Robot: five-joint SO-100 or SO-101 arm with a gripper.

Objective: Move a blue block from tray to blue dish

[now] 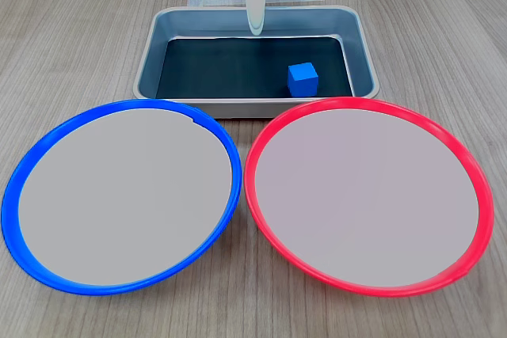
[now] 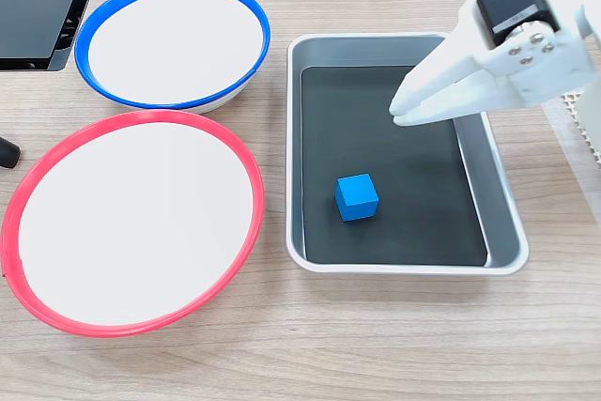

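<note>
The jaws (image 2: 399,112) are hanging together, empty, over the tray (image 2: 500,196). The blue block (image 2: 357,197) is sitting inside, untouched. Next: opening, reaching down toward the tray's near edge; blue dish (image 2: 94,27) is waiting empty.

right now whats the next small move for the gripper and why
Probably open the jaws and bring the gripper down over the blue block. In a fixed view the white fingers look closed and hang above the tray, away from the block, which sits untouched on the dark bottom. The blue dish holds nothing yet, so the grasp comes first.
</note>
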